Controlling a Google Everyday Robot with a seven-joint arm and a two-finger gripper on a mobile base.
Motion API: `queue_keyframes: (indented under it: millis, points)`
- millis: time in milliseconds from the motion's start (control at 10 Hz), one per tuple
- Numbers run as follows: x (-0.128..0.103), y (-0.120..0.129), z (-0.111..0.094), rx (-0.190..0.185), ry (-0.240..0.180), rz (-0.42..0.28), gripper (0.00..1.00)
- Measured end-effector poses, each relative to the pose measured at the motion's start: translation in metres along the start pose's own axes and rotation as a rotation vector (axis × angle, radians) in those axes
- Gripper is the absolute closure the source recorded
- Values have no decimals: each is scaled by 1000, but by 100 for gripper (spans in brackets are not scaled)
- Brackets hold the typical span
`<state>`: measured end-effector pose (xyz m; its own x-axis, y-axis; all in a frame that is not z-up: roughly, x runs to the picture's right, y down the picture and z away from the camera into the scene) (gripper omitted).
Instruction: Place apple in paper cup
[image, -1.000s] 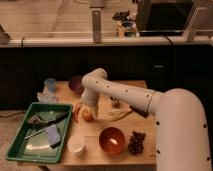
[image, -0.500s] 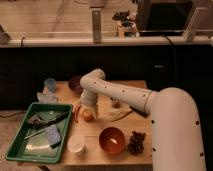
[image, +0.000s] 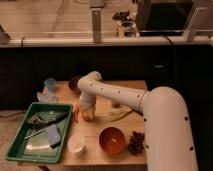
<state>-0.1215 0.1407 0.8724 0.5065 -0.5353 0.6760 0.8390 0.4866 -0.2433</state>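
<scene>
The apple (image: 88, 115), a small round orange-yellow fruit, sits on the wooden table (image: 102, 150) just right of the green tray. My gripper (image: 86, 107) reaches down from the white arm right over the apple, at its top. The paper cup (image: 76, 144), small, white and round, stands near the table's front edge, below and a little left of the apple. A thin orange carrot (image: 76, 112) lies just left of the apple.
A green tray (image: 40, 131) with utensils fills the left side. An orange-brown bowl (image: 112, 140) stands right of the cup, dark grapes (image: 136, 142) beside it. A banana (image: 120, 114) lies right of the apple. A pale blue cup (image: 50, 84) and a dark object (image: 75, 82) stand at the back.
The gripper stays over the apple; the arm has shifted only slightly. Nothing on the table has moved.
</scene>
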Motion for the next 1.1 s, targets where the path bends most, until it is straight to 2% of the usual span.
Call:
queue_keyframes:
  millis: [400,500,600,700,900,1000,1100]
  points:
    - [-4,10,5,-35,11,3,43]
    - [-4,17,-4,-41,32,1,44]
    - [-7,20,-14,-32,39,-9,48]
    - [-11,22,-30,-21,47,-33,53]
    - [-24,26,-69,5,54,-100,55]
    - [-22,26,-72,13,58,-100,56]
    - [-29,27,-78,19,51,-143,58]
